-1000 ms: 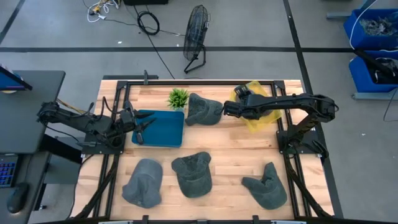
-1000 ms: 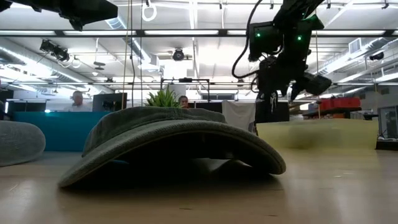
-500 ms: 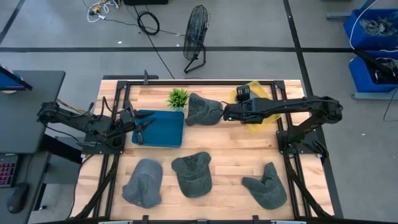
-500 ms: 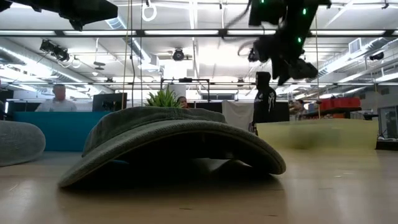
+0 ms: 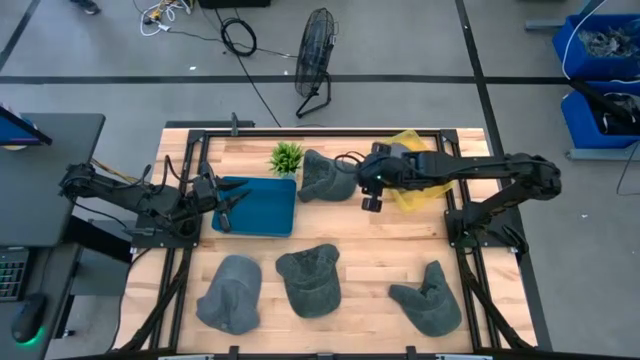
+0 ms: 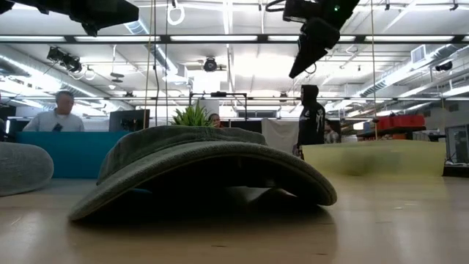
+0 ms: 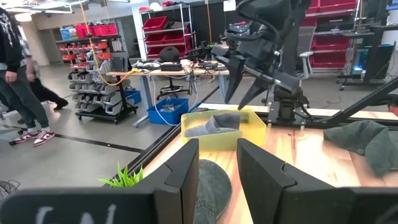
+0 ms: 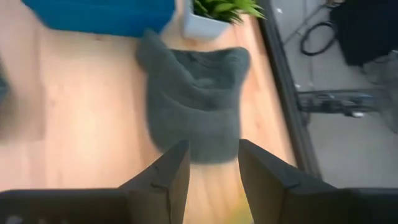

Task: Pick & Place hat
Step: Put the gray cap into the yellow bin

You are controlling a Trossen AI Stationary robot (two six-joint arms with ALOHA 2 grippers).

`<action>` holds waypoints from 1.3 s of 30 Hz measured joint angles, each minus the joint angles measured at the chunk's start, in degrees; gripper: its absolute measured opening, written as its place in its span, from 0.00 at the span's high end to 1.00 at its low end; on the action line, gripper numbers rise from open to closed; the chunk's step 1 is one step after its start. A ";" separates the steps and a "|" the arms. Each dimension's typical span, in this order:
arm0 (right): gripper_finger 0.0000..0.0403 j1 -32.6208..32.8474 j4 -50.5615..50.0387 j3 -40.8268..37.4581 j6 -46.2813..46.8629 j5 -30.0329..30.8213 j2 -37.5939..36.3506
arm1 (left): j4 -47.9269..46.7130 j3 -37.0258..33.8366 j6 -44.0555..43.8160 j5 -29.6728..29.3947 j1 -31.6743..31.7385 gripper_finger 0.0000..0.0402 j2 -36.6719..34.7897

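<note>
Several grey-green hats lie on the wooden table. One hat (image 5: 325, 175) (image 8: 196, 121) rests flat beside the plant, and three lie along the near edge (image 5: 230, 292) (image 5: 310, 280) (image 5: 430, 297). Another hat (image 7: 214, 124) sits inside the yellow bin (image 5: 415, 170). My right gripper (image 5: 368, 195) (image 8: 211, 165) is open and hangs high in the air (image 6: 311, 44), just right of the hat by the plant, touching nothing. My left gripper (image 5: 230, 205) (image 7: 214, 180) waits open over the blue tray (image 5: 260, 205).
A small potted plant (image 5: 287, 157) stands at the far edge between the blue tray and the hat. The yellow bin is on the far right. Bare wood (image 5: 380, 250) lies in the table's middle. People stand in the room behind the table.
My right gripper has risen well above the table and swung from the yellow bin's side toward the hat by the plant, turning as it went. The hats have stayed where they were.
</note>
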 joint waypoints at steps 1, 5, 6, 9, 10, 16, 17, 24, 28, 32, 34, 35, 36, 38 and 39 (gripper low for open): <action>0.65 0.00 -0.02 0.00 0.26 -0.69 0.13 | 0.00 0.00 0.02 0.00 0.02 0.72 0.00; 0.65 0.00 0.17 0.00 1.70 -2.00 0.42 | 0.00 0.00 0.00 0.00 0.02 0.72 0.00; 0.65 0.00 0.12 0.00 1.86 -1.99 0.49 | -0.02 0.00 0.02 0.00 0.00 0.72 0.00; 0.65 0.00 0.56 0.00 2.79 -1.97 0.53 | 0.00 0.00 0.00 0.00 0.01 0.72 -0.01; 0.65 0.00 0.60 0.00 2.79 -1.97 0.59 | -0.01 0.00 0.01 -0.01 0.00 0.72 -0.01; 0.65 0.00 2.52 0.00 2.78 -1.95 0.64 | 0.00 0.00 0.02 0.00 0.01 0.72 -0.01; 0.65 0.00 3.19 0.00 2.78 -1.95 0.64 | 0.00 0.00 0.01 0.00 0.00 0.72 -0.02; 0.65 0.00 4.99 -0.01 2.63 -1.94 0.64 | 0.00 0.00 0.02 0.00 0.02 0.72 -0.01; 0.65 0.00 5.28 -0.02 2.55 -1.92 0.64 | 0.00 0.00 0.02 0.00 0.01 0.72 -0.01; 0.65 0.00 5.30 -0.02 2.55 -1.90 0.64 | 0.00 0.00 0.02 -0.01 0.02 0.72 -0.02; 0.65 -0.02 5.30 -0.02 2.55 -1.90 0.64 | 0.00 0.00 0.02 -0.01 0.01 0.72 -0.01; 0.65 -0.01 5.28 -0.02 2.55 -1.90 0.64 | 0.00 0.00 0.02 -0.01 0.02 0.72 -0.01; 0.65 0.00 5.28 -0.02 2.55 -1.90 0.64 | 0.00 0.00 0.02 0.00 0.02 0.72 0.00; 0.65 0.00 5.28 -0.02 2.55 -1.89 0.64 | 0.00 0.00 0.02 0.00 0.00 0.72 0.00; 0.65 0.00 5.28 -0.02 2.55 -1.88 0.64 | 0.00 0.00 0.00 0.00 0.01 0.72 0.00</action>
